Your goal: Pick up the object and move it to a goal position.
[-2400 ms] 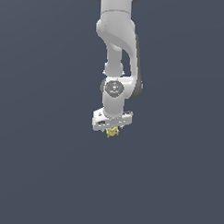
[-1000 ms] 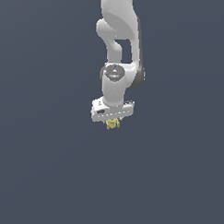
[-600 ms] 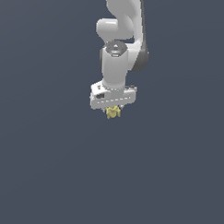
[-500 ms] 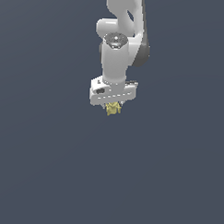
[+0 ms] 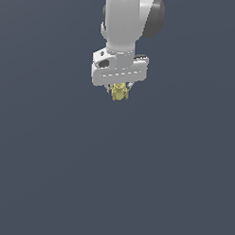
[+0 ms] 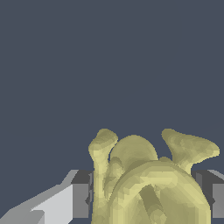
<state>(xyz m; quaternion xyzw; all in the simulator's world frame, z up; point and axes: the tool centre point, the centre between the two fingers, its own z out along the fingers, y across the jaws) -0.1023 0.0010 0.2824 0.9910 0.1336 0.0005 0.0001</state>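
Note:
The object (image 5: 119, 92) is a tiny pale-yellow knobbly item with small nubs. It hangs between the fingers of my white gripper (image 5: 119, 90) in the upper middle of the exterior view, well above the grey floor. The gripper is shut on it. In the wrist view the object (image 6: 148, 179) fills the space between the two dark finger pads (image 6: 82, 194), with its nubs sticking out past them. No goal marker shows in either view.
A plain dark grey surface (image 5: 115, 177) fills the whole background. The white arm (image 5: 126, 23) comes down from the top of the exterior view.
The gripper has risen with the object held in it, moving up in the exterior view. The grip has not changed.

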